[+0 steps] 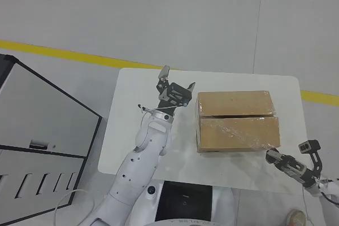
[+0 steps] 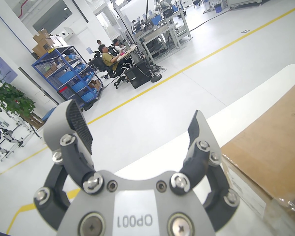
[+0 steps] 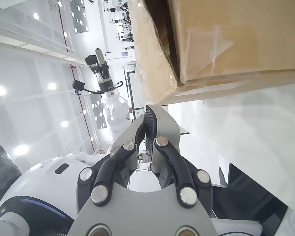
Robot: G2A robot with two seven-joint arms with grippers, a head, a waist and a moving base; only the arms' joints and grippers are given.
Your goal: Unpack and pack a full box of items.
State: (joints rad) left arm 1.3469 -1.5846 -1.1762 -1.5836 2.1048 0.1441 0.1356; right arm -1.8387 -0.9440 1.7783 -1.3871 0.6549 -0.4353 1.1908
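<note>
A brown cardboard box (image 1: 237,120) stands on the white table (image 1: 130,130), right of the middle. Its top flaps are folded down with a seam between them, and clear tape wrinkles over its top and sides. My left gripper (image 1: 178,80) is held open just off the box's left end, at the table's far side; in the left wrist view its fingers (image 2: 76,121) are wide apart beside the box (image 2: 272,138), with nothing between them. My right gripper (image 1: 271,155) is shut by the box's near right corner. In the right wrist view its pads (image 3: 148,121) meet just below the taped corner (image 3: 179,83).
A grey cabinet with a dark frame (image 1: 34,113) stands on the floor left of the table. A yellow line (image 1: 62,53) crosses the floor beyond the table. Bare tabletop lies left of the box and along the near edge.
</note>
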